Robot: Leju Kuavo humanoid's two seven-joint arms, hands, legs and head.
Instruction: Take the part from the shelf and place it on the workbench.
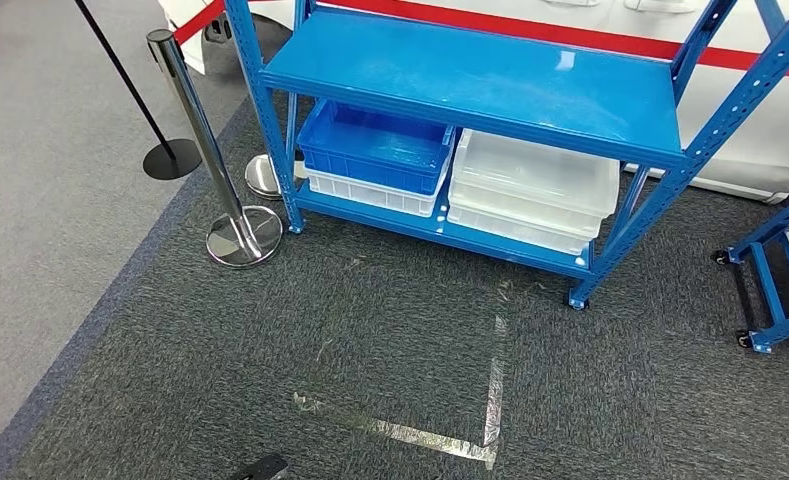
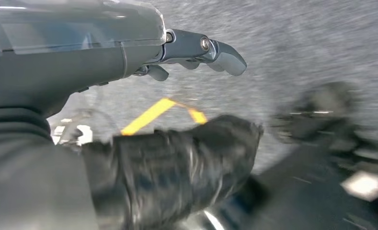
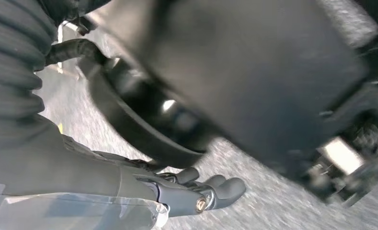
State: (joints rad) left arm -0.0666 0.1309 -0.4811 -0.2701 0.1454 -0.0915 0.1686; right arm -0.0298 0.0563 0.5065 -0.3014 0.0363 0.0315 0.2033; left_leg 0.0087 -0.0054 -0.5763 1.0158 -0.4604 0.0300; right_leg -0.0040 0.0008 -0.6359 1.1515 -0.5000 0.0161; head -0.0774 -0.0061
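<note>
A blue metal shelf (image 1: 470, 75) stands ahead of me on dark carpet; its upper board is bare. On its lower board a blue bin (image 1: 375, 150) sits on a white bin (image 1: 370, 192), with stacked clear bins (image 1: 530, 190) to their right. What lies in the bins I cannot tell from here. My left hand (image 2: 196, 50) hangs over the carpet, fingers stretched out and holding nothing. My right hand (image 3: 201, 191) also hangs low, fingers loosely extended with nothing in them.
A chrome stanchion (image 1: 205, 140) with a round base stands just left of the shelf, and a black post base (image 1: 170, 158) sits farther left. Another blue wheeled rack (image 1: 785, 270) is at the right edge. Silver tape (image 1: 490, 400) marks a corner on the carpet before the shelf.
</note>
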